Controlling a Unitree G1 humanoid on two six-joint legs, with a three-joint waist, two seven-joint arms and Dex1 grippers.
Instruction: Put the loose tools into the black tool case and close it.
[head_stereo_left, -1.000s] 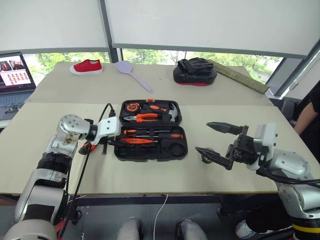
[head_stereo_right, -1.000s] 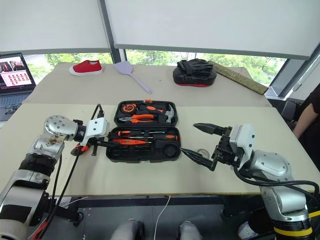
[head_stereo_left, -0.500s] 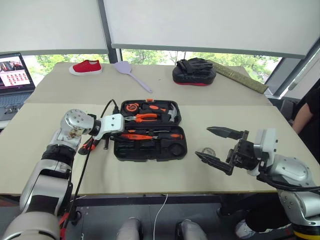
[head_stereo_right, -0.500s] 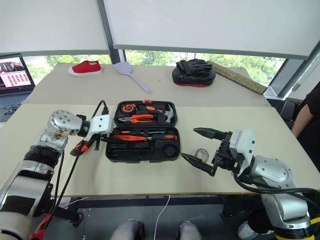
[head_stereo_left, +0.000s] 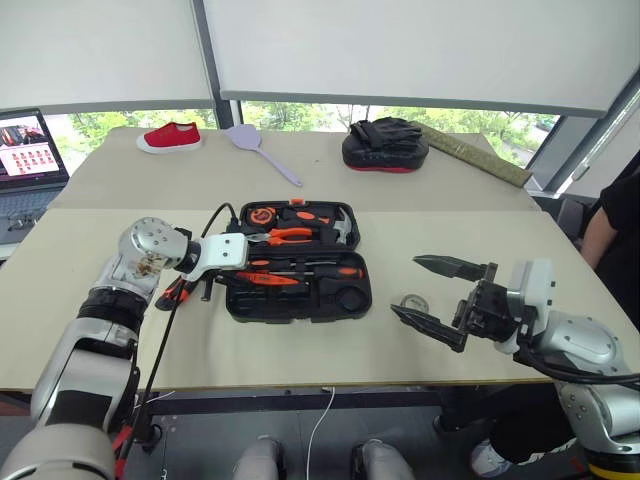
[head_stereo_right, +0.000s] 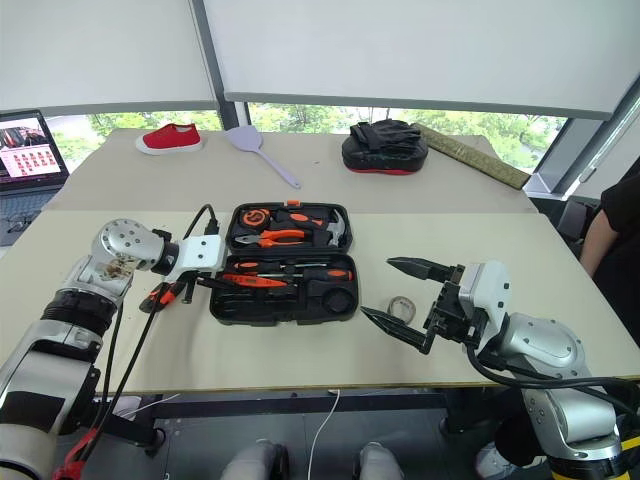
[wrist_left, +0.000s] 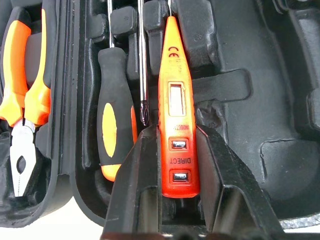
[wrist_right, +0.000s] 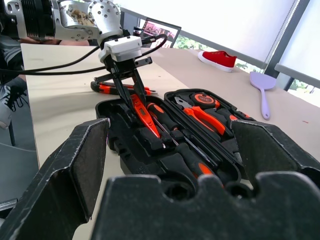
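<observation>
Left gripper (wrist_left: 172, 165) clamped on slim all-orange tester pen (wrist_left: 176, 125), over the open black moulded plastic tool case (head_stereo_left: 300, 300).

Since a second ago, pen tilted a little more into the case's near half, beside one seated orange-and-black-handled screwdriver (wrist_left: 114, 125); right gripper (head_stereo_left: 438, 295) unchanged, fingers spread wide, holding nothing. One small tape roll (head_stereo_left: 413, 302), clear-looking, on the beige table (head_stereo_left: 300, 365) just beyond the right fingertips. One orange-and-black tool (head_stereo_right: 165, 293) loose on the table left of the case, kind unclear. One case, one pen, one roll.
</observation>
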